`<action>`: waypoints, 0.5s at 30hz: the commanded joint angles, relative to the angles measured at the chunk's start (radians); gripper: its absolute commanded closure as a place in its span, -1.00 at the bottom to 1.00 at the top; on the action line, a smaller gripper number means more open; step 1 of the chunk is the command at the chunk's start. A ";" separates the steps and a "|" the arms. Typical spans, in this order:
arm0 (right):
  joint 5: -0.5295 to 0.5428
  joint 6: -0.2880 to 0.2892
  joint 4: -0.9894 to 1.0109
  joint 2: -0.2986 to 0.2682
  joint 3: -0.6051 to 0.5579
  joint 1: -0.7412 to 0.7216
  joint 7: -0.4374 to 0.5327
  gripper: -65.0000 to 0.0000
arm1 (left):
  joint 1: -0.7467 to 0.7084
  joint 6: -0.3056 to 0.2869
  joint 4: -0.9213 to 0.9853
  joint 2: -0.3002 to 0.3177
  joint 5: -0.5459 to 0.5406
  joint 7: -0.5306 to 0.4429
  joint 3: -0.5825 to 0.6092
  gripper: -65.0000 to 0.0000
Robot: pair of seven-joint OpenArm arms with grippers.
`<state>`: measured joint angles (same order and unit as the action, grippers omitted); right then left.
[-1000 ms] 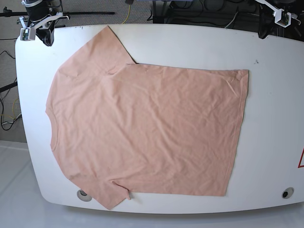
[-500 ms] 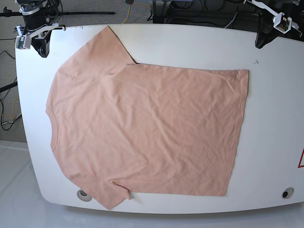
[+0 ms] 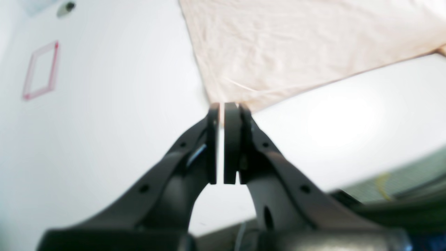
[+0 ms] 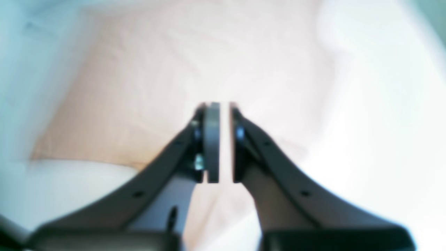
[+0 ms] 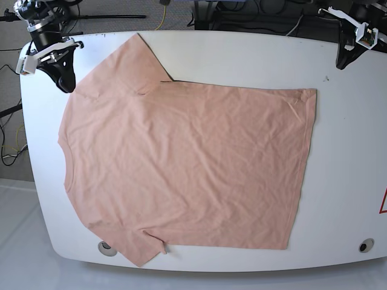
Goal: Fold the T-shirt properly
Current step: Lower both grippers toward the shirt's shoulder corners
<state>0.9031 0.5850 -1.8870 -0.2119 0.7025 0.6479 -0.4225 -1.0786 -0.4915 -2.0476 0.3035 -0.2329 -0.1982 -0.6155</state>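
The salmon-pink T-shirt (image 5: 187, 163) lies spread flat on the white table, neck to the left and hem to the right. My right gripper (image 5: 65, 84) hangs at the far left, just off the upper sleeve. In the right wrist view the right gripper (image 4: 224, 104) has its jaws a narrow gap apart with nothing between them, above blurred T-shirt fabric (image 4: 174, 69). My left gripper (image 5: 342, 62) hovers at the far right, beyond the hem corner. In the left wrist view the left gripper (image 3: 222, 104) is shut and empty, its tips near a T-shirt corner (image 3: 296, 45).
The table (image 5: 242, 51) has rounded corners. A red outline mark (image 5: 383, 202) sits at its right edge, and the same red mark (image 3: 40, 69) shows in the left wrist view. Round fittings (image 5: 365, 245) sit in the near corners. Cables and stands crowd the space behind the table.
My right gripper has come nearer, toward the upper sleeve, and its jaws have parted slightly. The left gripper has shifted a little to the right. The T-shirt has not moved.
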 commanded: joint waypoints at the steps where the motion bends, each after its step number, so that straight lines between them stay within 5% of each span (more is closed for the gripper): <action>1: 0.021 -0.023 0.015 -0.008 0.020 -0.018 0.004 0.67 | -0.011 0.006 -0.010 0.004 -0.008 -0.024 -0.014 1.00; 7: -0.007 0.006 0.049 0.018 0.078 -0.058 -0.042 0.50 | -0.007 0.000 0.001 0.004 -0.020 0.021 -0.026 1.00; 15: -0.044 0.016 0.050 0.025 0.109 -0.064 -0.080 0.58 | 0.024 0.002 0.007 0.002 -0.082 0.126 -0.034 1.00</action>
<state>0.8562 0.5900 -1.8194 -0.1745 0.7990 0.5793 -0.5262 -1.0534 -0.4950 -2.0315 0.2989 -0.2790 -0.0593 -0.6407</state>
